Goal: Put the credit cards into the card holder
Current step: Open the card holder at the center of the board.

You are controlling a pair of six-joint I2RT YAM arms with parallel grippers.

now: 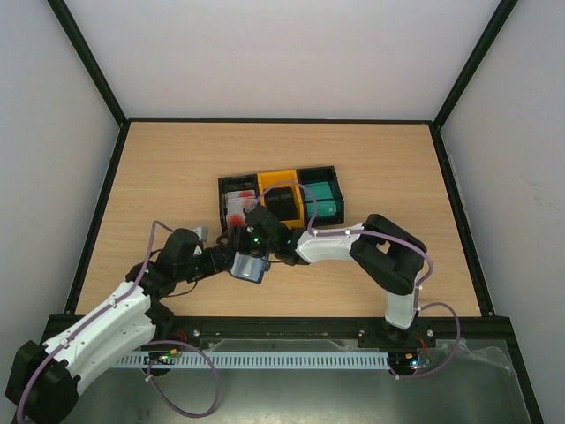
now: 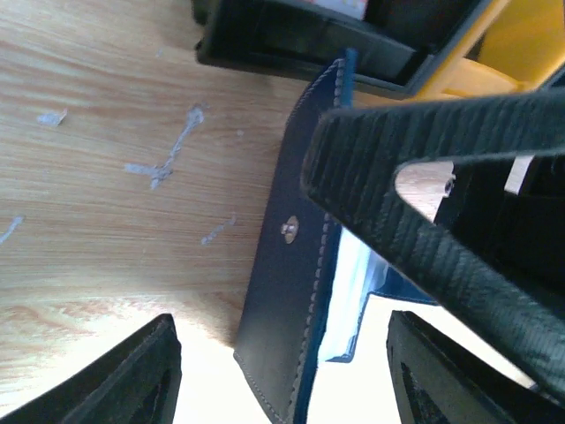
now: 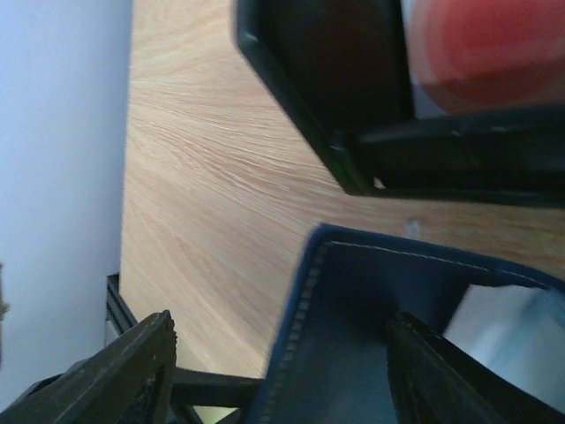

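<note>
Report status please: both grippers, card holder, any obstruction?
Both open: left gripper, right gripper, each straddling the card holder. Holder partly unfolded. The credit cards lie in the bins, close beside it.

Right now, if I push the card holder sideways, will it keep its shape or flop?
Probably floppy: the card holder is a thin stitched fold, gaping open. Likely light, so it may slide on the smooth wooden table. With its snap uncovered, nothing seems to keep the flaps from swinging.
</note>
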